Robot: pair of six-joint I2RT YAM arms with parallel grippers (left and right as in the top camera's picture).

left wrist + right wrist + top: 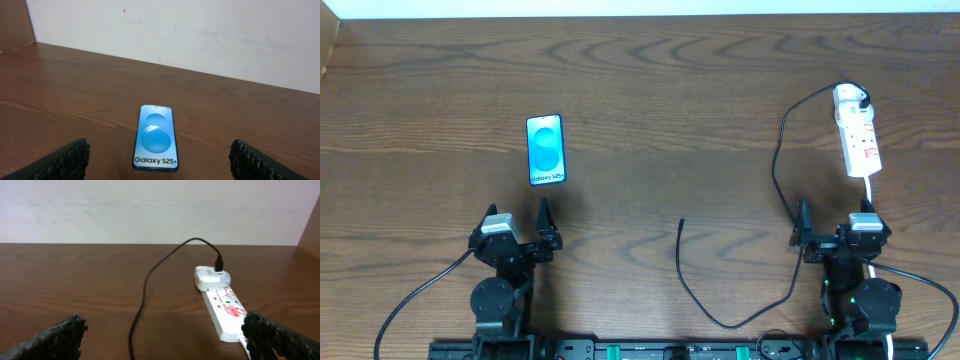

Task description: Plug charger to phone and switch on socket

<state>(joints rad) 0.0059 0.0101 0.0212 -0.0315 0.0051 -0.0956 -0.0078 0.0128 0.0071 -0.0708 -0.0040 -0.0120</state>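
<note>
Overhead and wrist views. You have both claws parked near the near edge of the table (670, 90), each spread wide with nothing between its fingers.

**Left gripper** (516, 228): its fingers (65, 161) stand far apart. The phone (545, 150) lies flat just beyond them, screen up. Its long side runs near to far and its lettered end faces the claw. It touches neither finger.

**Right gripper** (835, 228): it is also fully spread and holds nothing. The socket (860, 140) lies beyond it, slightly to the right, with its long side running near to far. Its own white cord leads back past the claw.

**The charger** (776, 170): its white plug (848, 97) sits in the far end of the socket. From there the black cable arcs left and passes close beside the right claw's left finger. It then loops along the near edge and rises to a free tip (682, 221) at mid-table.

**Room:** a broad band of bare wood separates the phone from the free tip. More bare wood runs from the phone and the socket to the table's far edge, where the pale wall (200, 40) begins.
</note>
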